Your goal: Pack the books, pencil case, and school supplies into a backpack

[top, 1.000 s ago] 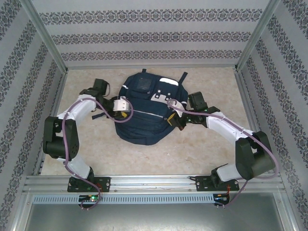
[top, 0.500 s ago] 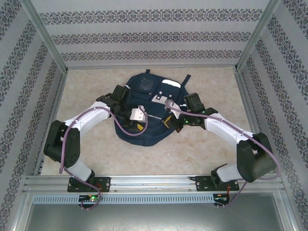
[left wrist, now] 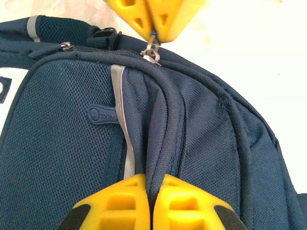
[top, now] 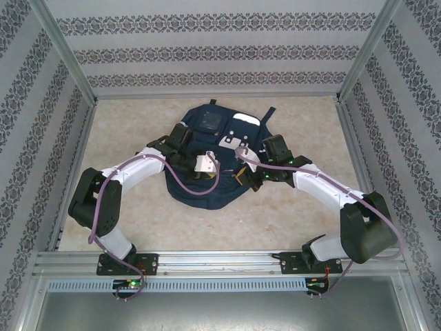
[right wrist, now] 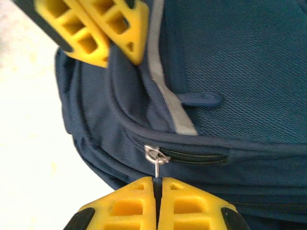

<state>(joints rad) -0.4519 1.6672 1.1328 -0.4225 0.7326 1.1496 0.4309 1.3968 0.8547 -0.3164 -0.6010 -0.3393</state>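
The navy backpack [top: 207, 127] lies flat at the table's middle, front pockets up. My left gripper [left wrist: 154, 191] is shut on a raised fold of the backpack's fabric beside a grey stripe [left wrist: 118, 96]. In the top view it sits over the bag's lower middle [top: 212, 172]. My right gripper [right wrist: 157, 184] is shut on the metal zipper pull [right wrist: 156, 158] at the end of a closed zip, on the bag's right side [top: 240, 178]. The two grippers face each other a short way apart. The books, pencil case and school supplies are hidden or out of view.
The beige stone-look tabletop [top: 289, 207] surrounds the backpack. Patterned walls with aluminium posts [top: 65, 55] close in the left, right and back. A metal rail [top: 220, 261] with the arm bases runs along the near edge.
My left arm swung right onto the backpack, its jaws opened, then shut on a fold of fabric. The right gripper kept its hold on the zipper pull; the bag shifted slightly.
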